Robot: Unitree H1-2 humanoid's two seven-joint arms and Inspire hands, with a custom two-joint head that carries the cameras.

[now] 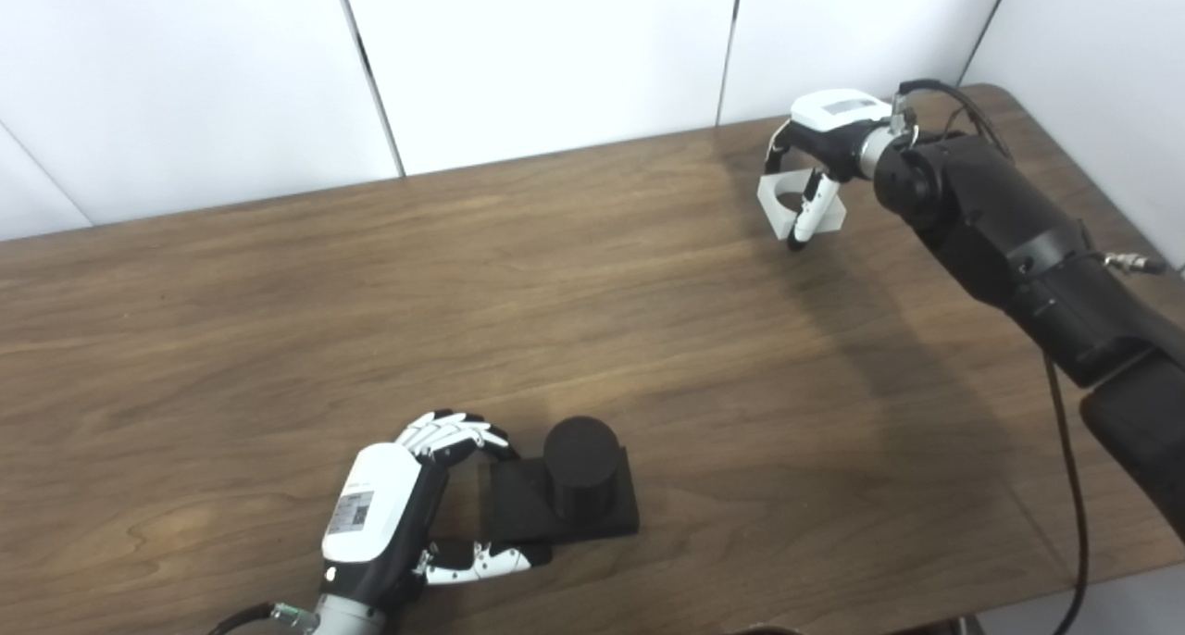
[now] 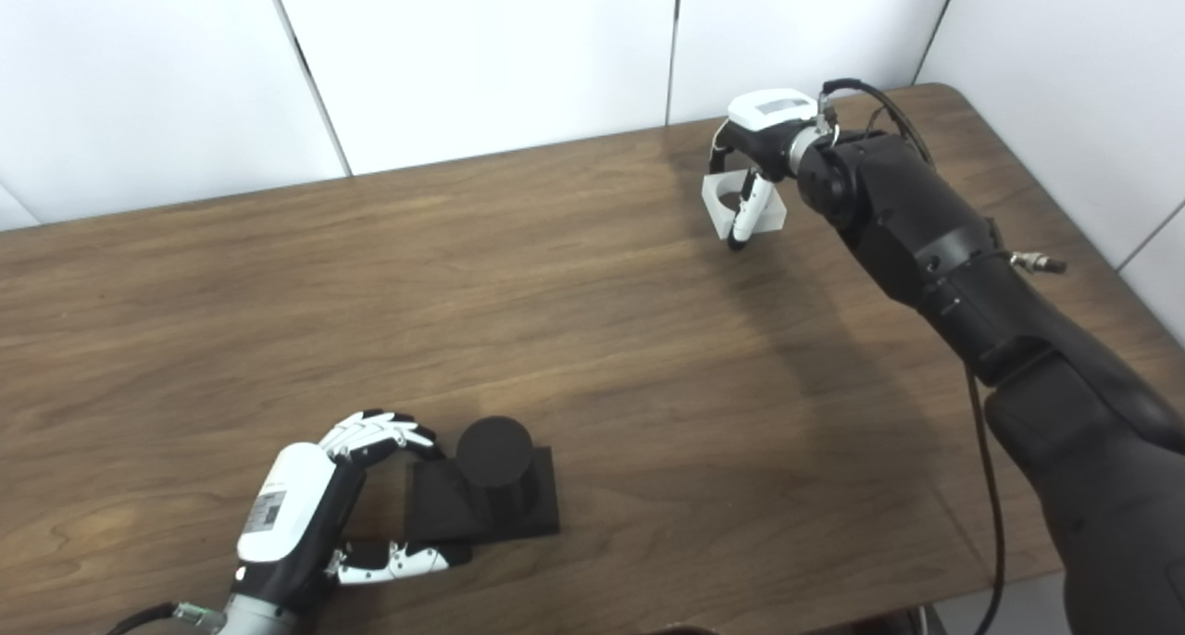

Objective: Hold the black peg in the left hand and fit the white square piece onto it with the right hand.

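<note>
A: What's the biggest thing there?

B: The wooden bench (image 1: 574, 292), brown with a long grain, backed by white wall panels (image 1: 537, 52).

A: And the arms?

B: The right arm (image 1: 1018, 246) is black and reaches across to the far right corner of the bench. The left one barely shows at the bottom edge.

A: Where's the black peg (image 1: 580, 476)?

B: Near the front edge, left of centre. It's a short round post standing upright on a flat black square base that lies on the bench.

A: Is the left robot hand (image 1: 398, 515) holding it?

B: Its fingers (image 1: 454, 434) curl over the base's left end and the thumb lies along the near edge. They seem to touch the base, but I cannot tell whether the grip is firm.

A: And the white square piece (image 1: 798, 205)?

B: Far right, well apart from the peg. The right robot hand (image 1: 824, 149) is part open around it, one finger across its round hole; whether it is lifted off the bench I cannot tell.
</note>
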